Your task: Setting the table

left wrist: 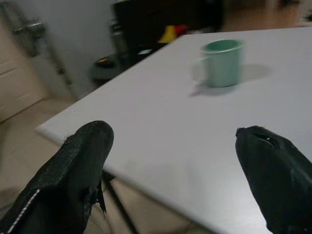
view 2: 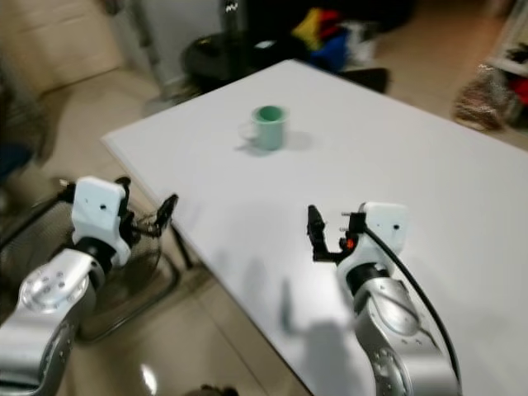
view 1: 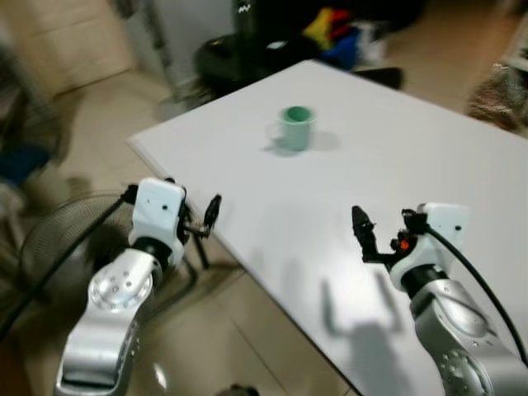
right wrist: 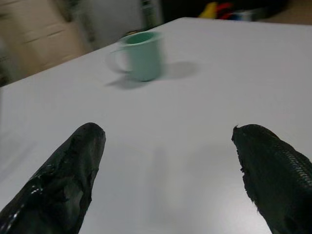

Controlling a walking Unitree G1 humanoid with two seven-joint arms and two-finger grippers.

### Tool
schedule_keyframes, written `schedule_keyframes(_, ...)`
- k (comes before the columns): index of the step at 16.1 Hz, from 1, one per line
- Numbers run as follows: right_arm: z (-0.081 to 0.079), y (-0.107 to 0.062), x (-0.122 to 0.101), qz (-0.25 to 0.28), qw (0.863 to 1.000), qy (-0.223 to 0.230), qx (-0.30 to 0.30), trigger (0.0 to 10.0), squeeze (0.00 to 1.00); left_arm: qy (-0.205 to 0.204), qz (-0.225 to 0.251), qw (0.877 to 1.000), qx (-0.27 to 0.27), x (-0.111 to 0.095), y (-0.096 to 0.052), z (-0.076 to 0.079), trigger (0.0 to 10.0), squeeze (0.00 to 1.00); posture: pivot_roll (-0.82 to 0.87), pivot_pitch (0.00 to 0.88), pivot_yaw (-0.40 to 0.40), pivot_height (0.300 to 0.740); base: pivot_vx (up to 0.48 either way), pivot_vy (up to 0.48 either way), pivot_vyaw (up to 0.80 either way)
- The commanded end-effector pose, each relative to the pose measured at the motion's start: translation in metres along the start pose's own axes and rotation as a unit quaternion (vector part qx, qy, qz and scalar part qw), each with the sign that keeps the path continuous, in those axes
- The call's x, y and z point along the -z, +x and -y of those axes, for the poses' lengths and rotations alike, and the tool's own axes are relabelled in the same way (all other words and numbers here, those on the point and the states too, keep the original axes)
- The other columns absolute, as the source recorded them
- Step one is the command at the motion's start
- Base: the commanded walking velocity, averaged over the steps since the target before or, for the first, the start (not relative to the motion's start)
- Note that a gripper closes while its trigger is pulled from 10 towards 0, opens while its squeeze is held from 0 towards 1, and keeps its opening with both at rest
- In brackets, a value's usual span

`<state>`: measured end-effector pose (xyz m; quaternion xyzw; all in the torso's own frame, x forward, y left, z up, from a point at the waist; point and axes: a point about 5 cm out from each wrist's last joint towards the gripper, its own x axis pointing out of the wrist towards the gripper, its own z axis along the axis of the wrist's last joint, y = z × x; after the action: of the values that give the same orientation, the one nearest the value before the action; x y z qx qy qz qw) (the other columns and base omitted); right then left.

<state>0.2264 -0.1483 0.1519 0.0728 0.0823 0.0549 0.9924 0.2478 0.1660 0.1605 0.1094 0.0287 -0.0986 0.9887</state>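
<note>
green mug point(view 1: 297, 127) stands upper centre on the white worktop point(view 1: 396, 190); left gripper point(view 1: 209, 216) and right gripper point(view 1: 361, 231) hover lower down, fingers spread, empty.

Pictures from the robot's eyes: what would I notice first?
A green mug stands alone on the big white table, its handle toward the robot's left. Nearer the robot, both black pincers are open and hold nothing: the left pincer at the table's edge, the right pincer above the tabletop.
</note>
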Motion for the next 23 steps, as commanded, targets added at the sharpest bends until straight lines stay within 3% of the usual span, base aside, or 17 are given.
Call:
schedule_keyframes(1,0.0,-0.001,-0.002,0.003,1.0,-0.012,-0.003,10.0,1.0,0.01,0.008,1.0,-0.01,-0.002,0.0,-0.002,10.0,1.0,0.1,0.0,0.059,0.74,0.0,0.0,0.8)
schedule_keyframes(4,0.0,0.002,-0.007,0.014,1.0,-0.024,0.001,10.0,1.0,0.009,0.011,1.0,-0.014,-0.003,0.001,-0.003,10.0,0.98,0.1,0.0,0.06,0.74,0.0,0.0,0.8)
schedule_keyframes(5,0.0,0.002,-0.006,0.009,1.0,-0.025,0.0,10.0,1.0,0.006,0.012,1.0,-0.015,-0.003,0.001,-0.003,10.0,0.93,0.1,0.0,0.061,0.74,0.0,0.0,0.8)
schedule_keyframes(6,0.001,0.003,-0.005,0.006,1.0,-0.028,0.005,10.0,1.0,0.005,0.009,1.0,-0.01,-0.003,0.001,-0.001,10.0,0.2,0.1,0.0,0.06,0.74,0.0,0.0,0.8)
schedule_keyframes(7,0.004,0.004,-0.004,0.006,0.999,-0.041,0.016,10.0,1.0,0.005,0.006,1.0,-0.005,-0.002,0.001,0.001,10.0,0.0,0.1,0.0,0.061,0.74,0.0,0.0,0.8)
schedule_keyframes(13,0.006,0.005,-0.007,0.019,0.999,-0.002,0.033,10.0,1.0,-0.002,0.006,1.0,0.004,-0.002,0.001,0.002,10.0,0.0,0.11,0.0,0.066,0.74,0.0,0.0,0.78)
schedule_keyframes(17,0.01,0.007,-0.012,0.048,0.996,-0.033,0.063,10.0,1.0,-0.003,0.004,1.0,0.005,-0.002,0.0,0.0,10.0,0.0,0.11,0.0,0.068,0.74,0.0,0.159,0.12)
schedule_keyframes(18,0.017,0.008,-0.017,0.092,0.985,-0.083,0.123,10.0,1.0,-0.003,0.004,1.0,0.005,-0.002,0.0,0.0,10.0,0.0,0.11,0.0,0.068,0.74,0.0,0.349,0.0)
schedule_keyframes(19,0.018,0.009,-0.016,0.093,0.983,-0.077,0.138,10.0,1.0,-0.002,0.003,1.0,0.005,-0.002,0.0,0.0,10.0,0.0,0.11,0.0,0.068,0.74,0.0,0.349,0.0)
schedule_keyframes(20,0.016,0.01,-0.014,0.084,0.989,-0.05,0.112,10.0,0.57,-0.002,0.003,1.0,0.005,-0.002,0.001,-0.001,10.0,0.0,0.11,0.0,0.068,0.74,0.0,0.349,0.0)
schedule_keyframes(21,0.013,0.01,-0.014,0.082,0.991,-0.044,0.093,10.0,0.0,-0.001,0.002,1.0,0.005,-0.002,0.001,-0.001,10.0,0.0,0.11,0.0,0.067,0.74,0.0,0.349,0.0)
schedule_keyframes(23,0.01,0.01,-0.011,0.058,0.995,-0.026,0.074,10.0,0.0,0.001,0.002,1.0,0.005,-0.002,0.001,-0.002,10.0,0.0,0.11,0.0,0.065,0.74,0.0,0.349,0.0)
